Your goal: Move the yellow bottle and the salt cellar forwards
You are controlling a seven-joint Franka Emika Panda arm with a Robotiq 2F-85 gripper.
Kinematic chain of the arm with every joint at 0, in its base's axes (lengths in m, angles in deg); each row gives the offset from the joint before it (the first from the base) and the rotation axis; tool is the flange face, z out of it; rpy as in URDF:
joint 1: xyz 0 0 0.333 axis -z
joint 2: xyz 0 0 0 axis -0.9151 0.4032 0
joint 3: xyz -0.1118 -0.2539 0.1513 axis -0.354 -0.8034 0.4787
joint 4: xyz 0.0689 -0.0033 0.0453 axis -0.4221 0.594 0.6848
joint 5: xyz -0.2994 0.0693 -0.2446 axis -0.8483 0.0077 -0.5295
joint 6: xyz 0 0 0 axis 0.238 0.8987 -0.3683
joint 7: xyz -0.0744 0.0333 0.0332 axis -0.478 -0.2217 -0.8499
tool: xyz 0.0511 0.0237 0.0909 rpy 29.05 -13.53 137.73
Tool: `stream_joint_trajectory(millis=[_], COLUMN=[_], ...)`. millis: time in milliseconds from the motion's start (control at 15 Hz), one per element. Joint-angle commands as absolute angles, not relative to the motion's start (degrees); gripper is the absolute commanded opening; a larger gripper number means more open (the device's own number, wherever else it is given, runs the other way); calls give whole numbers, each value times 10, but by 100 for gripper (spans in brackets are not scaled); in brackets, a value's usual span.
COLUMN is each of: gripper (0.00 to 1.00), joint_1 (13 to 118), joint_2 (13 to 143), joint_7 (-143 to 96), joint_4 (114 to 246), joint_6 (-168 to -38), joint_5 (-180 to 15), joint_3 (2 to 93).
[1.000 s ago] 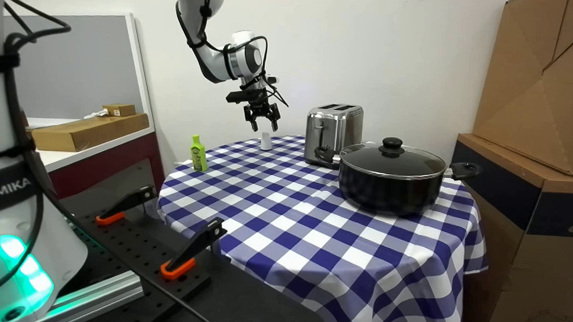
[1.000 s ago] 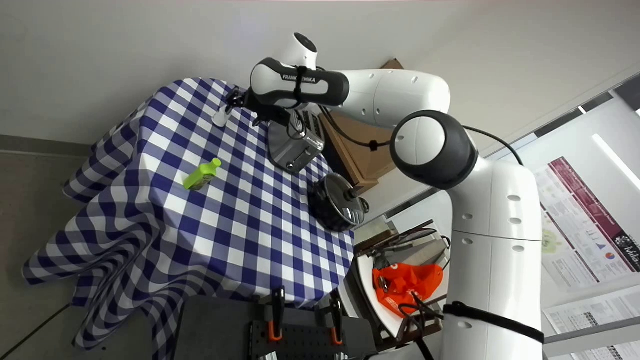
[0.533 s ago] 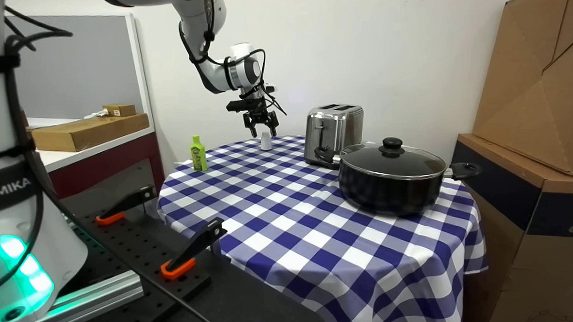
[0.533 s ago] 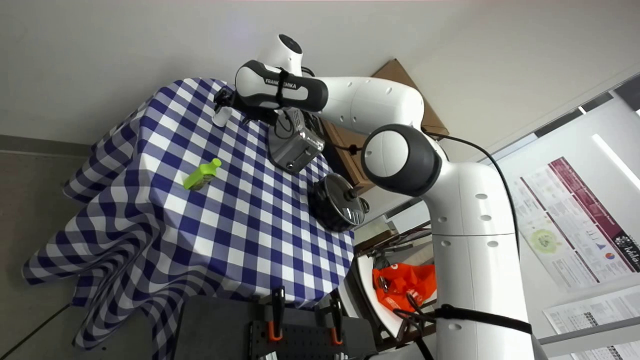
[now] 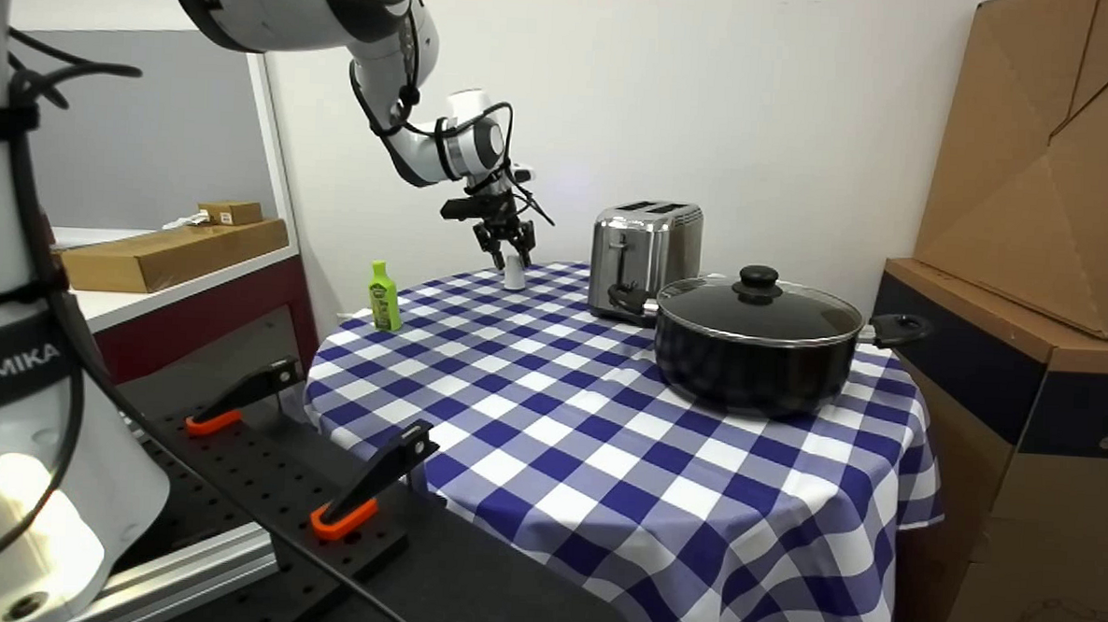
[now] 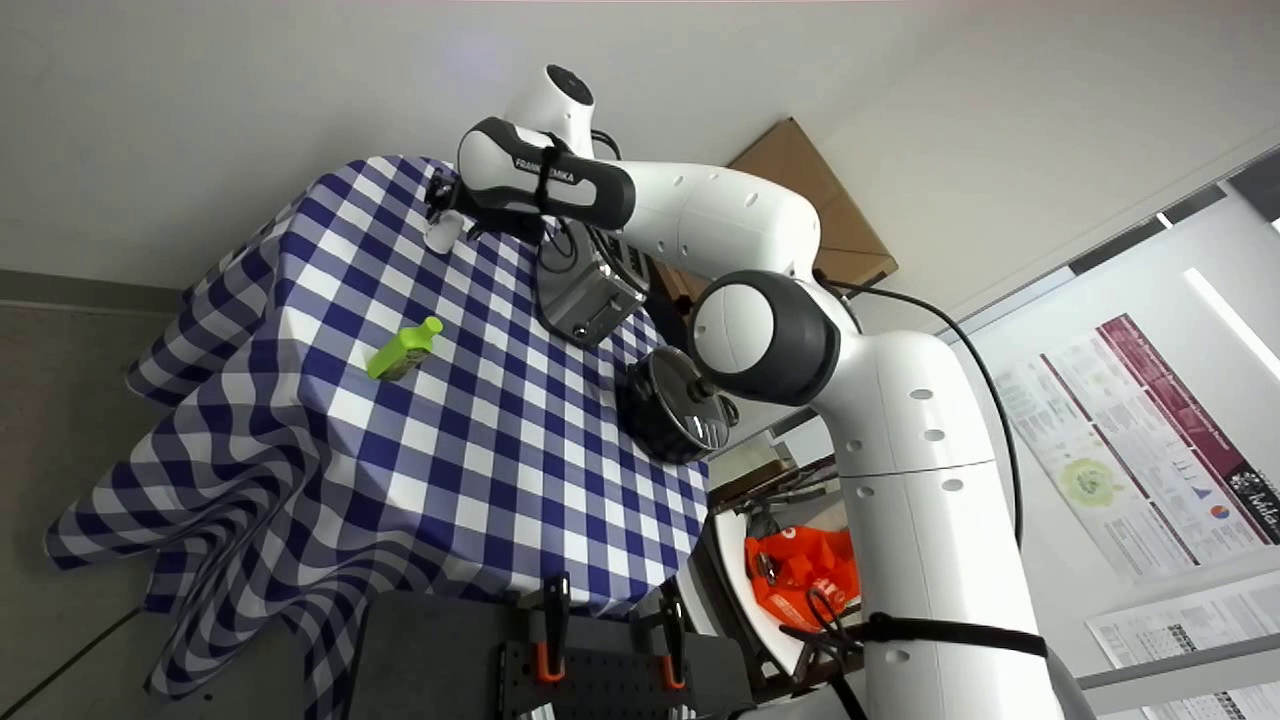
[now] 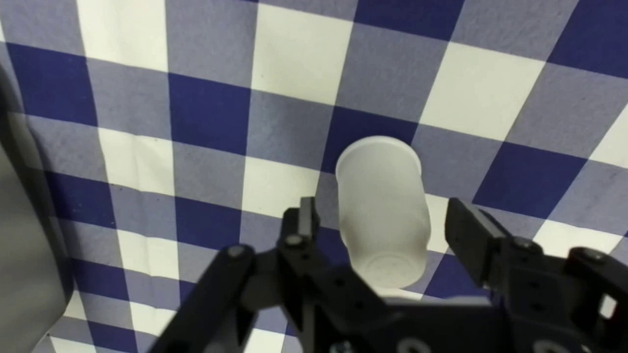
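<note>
Arm has shifted and sunk over the last second; fingers now reach down either side of the salt cellar, having hung above it. Base lamp gone from green to whitish. Salt cellar itself unmoved.

Fingers spread apart, narrow strip of checks showing between each and the salt cellar. Salt cellar upright, picture left of the toaster in an exterior view, near the far edge of the tabletop. Yellow bottle upright too, well apart from toaster, farther picture left, near the edge on that side. Widest room: checked stretch from toaster's near side down to the clamps. Tightest: picture right of toaster, lidded pot near it, cardboard box past the pot.

Pot handle overlaps toaster in an exterior view; cannot tell if touching. Arm covers part of toaster in an exterior view. Wrist view: grey curved shape cut off at left border, identity unclear. How far down the salt cellar the fingers reach, hard to judge. Yellow bottle's label too small to read. Folds of cloth hide the tabletop's rim.
</note>
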State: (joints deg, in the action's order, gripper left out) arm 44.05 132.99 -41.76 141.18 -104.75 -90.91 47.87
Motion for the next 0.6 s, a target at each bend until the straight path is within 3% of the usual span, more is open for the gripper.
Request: stream_joint_trajectory(millis=[0, 200, 533], gripper=[37, 19, 19], joint_1=[435, 434, 438], joint_2=[1366, 1377, 1361], joint_7=[-417, -415, -405], joint_4=[1347, 1324, 1329], joint_6=[-1016, -1004, -996], joint_5=[-900, -900, -897], joint_3=[472, 473, 499])
